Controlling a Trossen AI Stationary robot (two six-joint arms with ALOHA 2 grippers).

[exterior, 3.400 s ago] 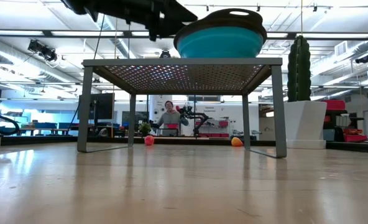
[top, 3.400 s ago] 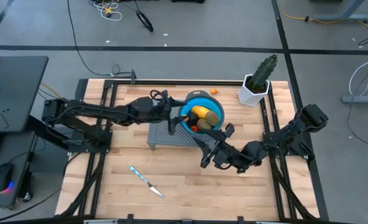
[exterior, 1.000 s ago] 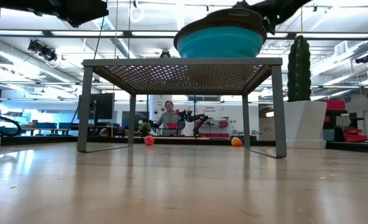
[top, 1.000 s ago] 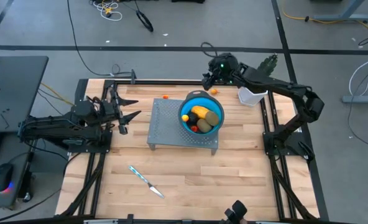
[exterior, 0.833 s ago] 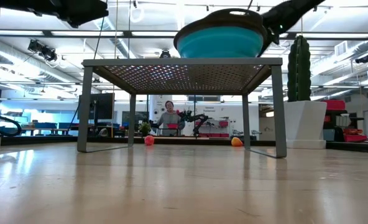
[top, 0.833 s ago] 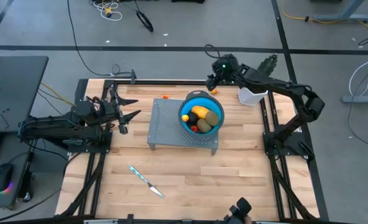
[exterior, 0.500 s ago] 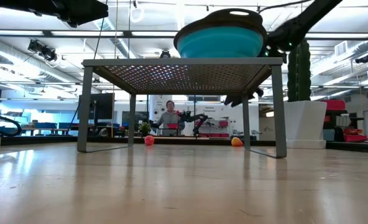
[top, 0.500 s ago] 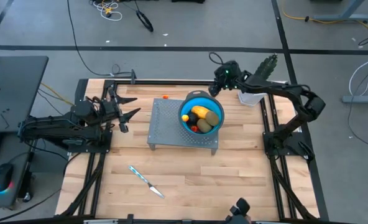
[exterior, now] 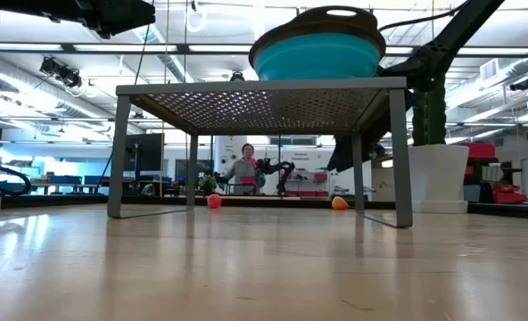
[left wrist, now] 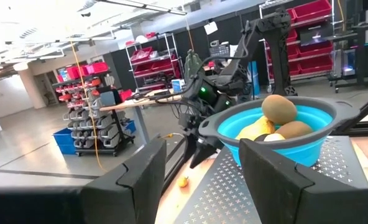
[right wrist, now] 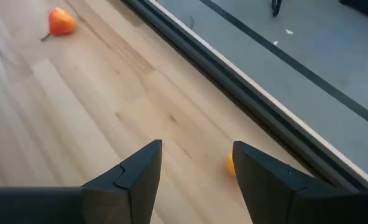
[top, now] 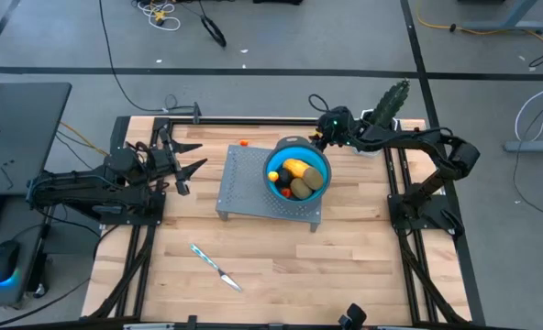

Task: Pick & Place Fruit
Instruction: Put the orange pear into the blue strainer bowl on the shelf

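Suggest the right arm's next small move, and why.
Probably slide the right gripper sideways to centre the small orange toy fruit between its open jaws before lowering: in the right wrist view the fruit peeks beside one jaw on the wooden table, not in the gap. The left gripper waits at the table's left.

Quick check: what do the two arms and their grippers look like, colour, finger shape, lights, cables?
Both arms are dark, near black, built of slim jointed links. The left gripper has two broad, flat, matte black fingers with angled tips; the right gripper has the same wedge-shaped pair. A small green light glows on the right arm's wrist, and a thin black cable loops off it.
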